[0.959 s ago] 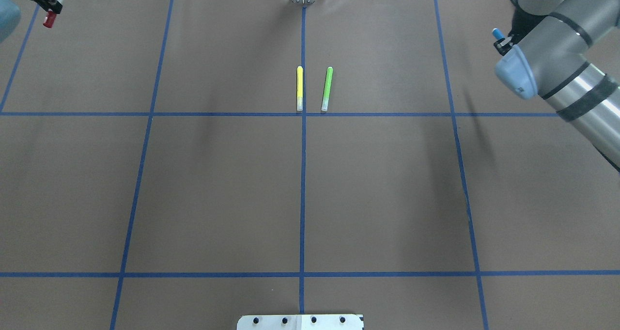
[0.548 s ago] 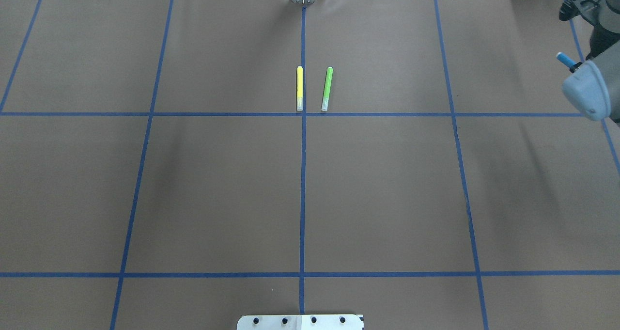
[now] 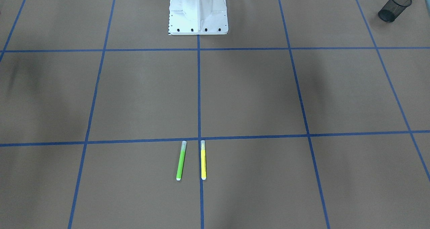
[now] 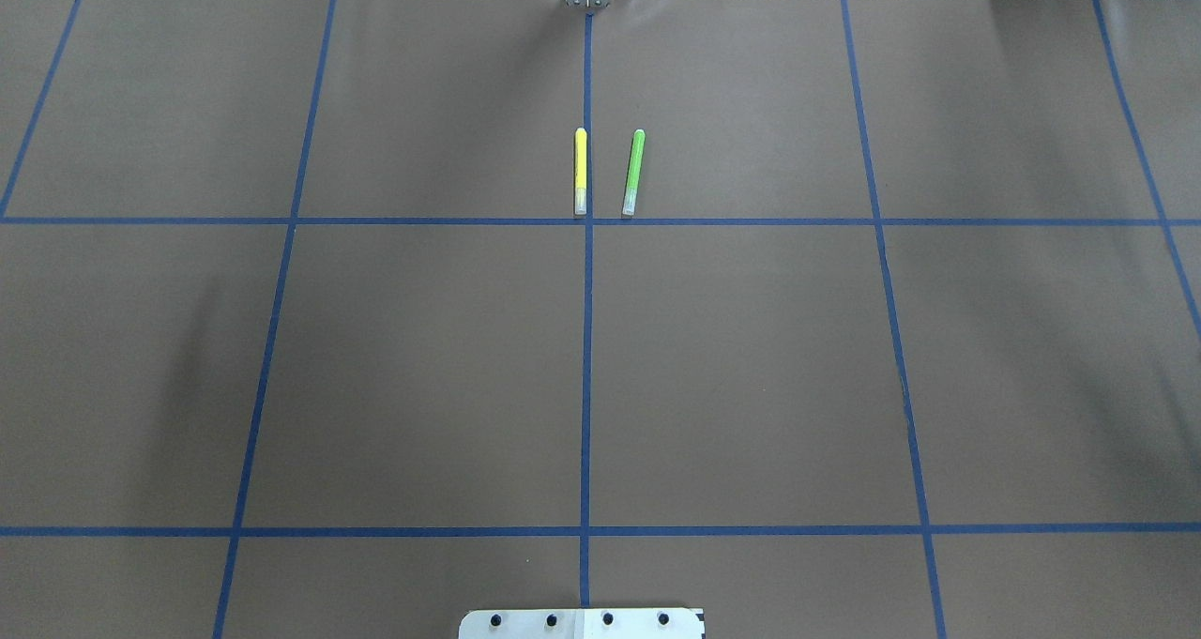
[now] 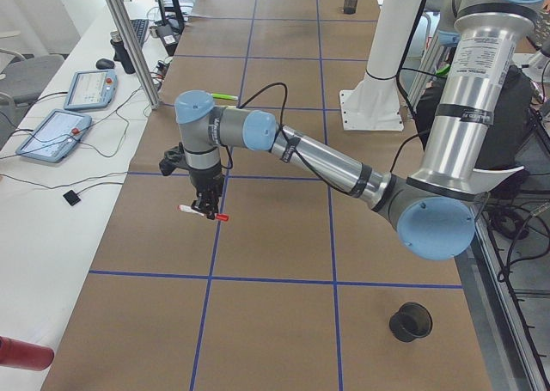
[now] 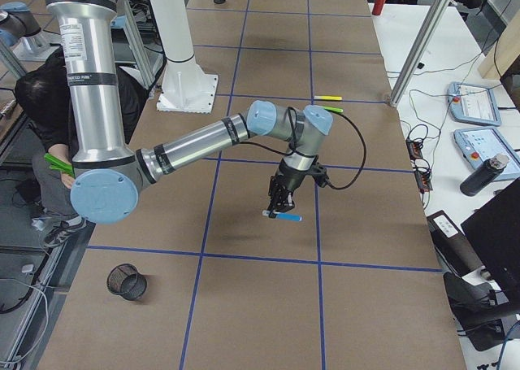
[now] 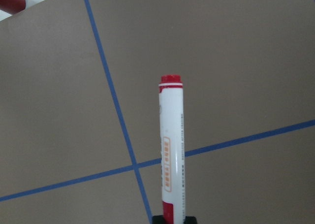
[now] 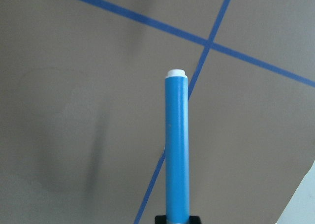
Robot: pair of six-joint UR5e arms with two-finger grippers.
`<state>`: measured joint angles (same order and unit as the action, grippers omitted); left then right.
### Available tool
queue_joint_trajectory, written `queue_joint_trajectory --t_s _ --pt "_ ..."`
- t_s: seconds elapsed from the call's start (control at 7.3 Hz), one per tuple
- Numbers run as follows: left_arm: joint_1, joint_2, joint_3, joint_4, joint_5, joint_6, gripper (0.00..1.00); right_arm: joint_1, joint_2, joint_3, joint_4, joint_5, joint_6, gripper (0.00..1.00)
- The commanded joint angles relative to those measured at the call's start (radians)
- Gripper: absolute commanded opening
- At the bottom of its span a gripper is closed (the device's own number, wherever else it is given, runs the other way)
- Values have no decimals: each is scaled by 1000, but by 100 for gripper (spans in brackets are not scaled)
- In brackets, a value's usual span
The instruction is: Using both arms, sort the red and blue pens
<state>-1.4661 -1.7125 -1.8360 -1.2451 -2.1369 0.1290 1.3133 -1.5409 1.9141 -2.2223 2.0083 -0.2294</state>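
Both arms have swung outward over the last second and have left the overhead view, so I am working from the side and wrist cameras. My left hand (image 5: 205,207) points straight down with its fingers pressed onto the red pen (image 7: 171,150). It pinches the pen at one red end, and the white barrel runs level out to the red cap, clear of the desk (image 7: 236,61). Directly under that pen two blue tape lines (image 7: 113,98) cross. My right hand (image 6: 281,210) also points down and is clamped on one end of the blue pen (image 8: 176,145), which it holds level above the brown surface. Another tape crossing lies just past the pen's pale tip. Further from the left hand, on the robot's side of it, a black mesh cup (image 5: 411,321) stands upright. Well apart from both hands, at the middle of the desk between them, the yellow marker (image 4: 581,172) and the green marker (image 4: 634,172) lie side by side without touching. The yellow one lies just beside the centre tape line on the left hand's side, and the green one lies on the right hand's side.
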Motion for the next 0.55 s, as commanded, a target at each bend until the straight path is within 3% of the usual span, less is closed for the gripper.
queue_joint_trajectory --t_s 0.0,0.41 --pt "-13 188 -98 1 0 15 0 95 -125 22 -93 66 -189 0" --pt "-20 336 -135 13 0 20 0 174 -232 26 -157 72 -301 0"
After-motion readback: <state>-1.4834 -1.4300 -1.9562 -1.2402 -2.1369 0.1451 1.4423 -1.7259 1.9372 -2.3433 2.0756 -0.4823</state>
